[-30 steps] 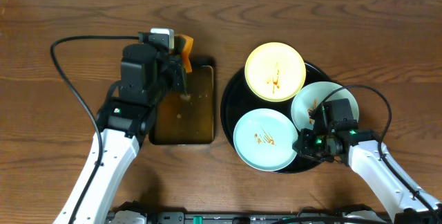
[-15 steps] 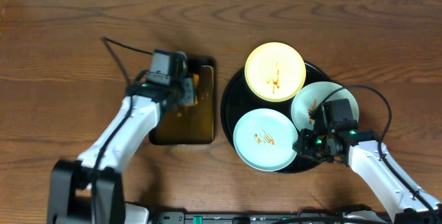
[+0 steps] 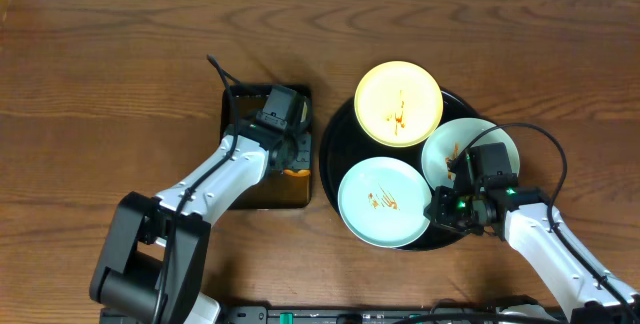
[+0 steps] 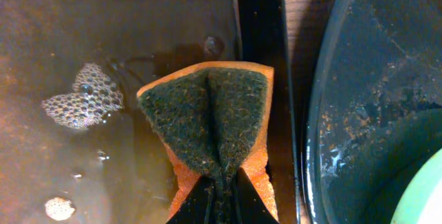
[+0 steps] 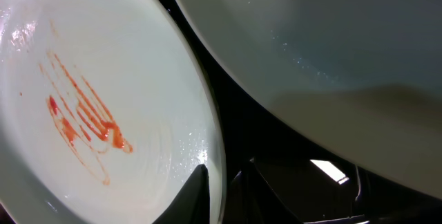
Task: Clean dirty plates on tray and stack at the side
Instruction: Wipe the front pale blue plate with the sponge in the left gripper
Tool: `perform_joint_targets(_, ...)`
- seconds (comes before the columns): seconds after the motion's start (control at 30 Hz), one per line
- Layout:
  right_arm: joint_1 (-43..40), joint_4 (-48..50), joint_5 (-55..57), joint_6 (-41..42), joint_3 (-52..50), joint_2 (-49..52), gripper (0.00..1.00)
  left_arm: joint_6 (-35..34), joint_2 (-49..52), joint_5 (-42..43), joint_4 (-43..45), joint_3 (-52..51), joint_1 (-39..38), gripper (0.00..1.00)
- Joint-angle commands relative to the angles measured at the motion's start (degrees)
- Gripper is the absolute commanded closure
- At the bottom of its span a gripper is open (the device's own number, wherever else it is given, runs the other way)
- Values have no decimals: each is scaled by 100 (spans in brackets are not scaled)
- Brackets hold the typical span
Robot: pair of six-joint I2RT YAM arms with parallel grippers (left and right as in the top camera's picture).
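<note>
Three dirty plates lie on the round black tray (image 3: 332, 134): a pale yellow plate (image 3: 398, 102) at the back, a mint plate (image 3: 385, 202) at the front and a second mint plate (image 3: 470, 149) at the right, all with red sauce smears. My right gripper (image 3: 437, 209) is part open around the front mint plate's right rim (image 5: 90, 99), with one finger above and one below (image 5: 224, 182). The second mint plate (image 5: 331, 58) lies beside it. My left gripper (image 3: 290, 154) is shut on an orange sponge with a dark scrub face (image 4: 214, 127), held low in the pan, fingertips (image 4: 222, 193) pinching its end.
A rectangular dark pan (image 3: 245, 189) holding brownish soapy water with foam (image 4: 83, 103) stands left of the tray. The pan's right wall (image 4: 259, 79) and the tray rim (image 4: 324, 113) are a narrow gap apart. Wooden table lies all around.
My left arm swung right and down, carrying the sponge from above the pan's back left to its right side. The right arm and plates have not moved.
</note>
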Motion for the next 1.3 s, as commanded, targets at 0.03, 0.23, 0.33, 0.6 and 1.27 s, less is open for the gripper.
perform_joint_targets(0.03, 76, -4, -46, 28, -20, 22, 85, -11, -72, 0, 28, 59, -125, 92)
perform_joint_targets(0.23, 76, -4, -46, 28, -20, 22, 85, -9, -205, 2, 26, 61, -195, 93)
perform_joint_targets(0.33, 76, -4, -44, 28, -20, 22, 84, -7, -291, -2, 26, 61, -195, 93)
perform_joint_targets(0.6, 76, -4, -44, 28, -20, 22, 85, 181, -881, -415, -83, 63, -170, 93)
perform_joint_targets(1.27, 76, -74, -44, 28, -20, 22, 99, -671, -1047, 730, 297, 63, -1838, 92)
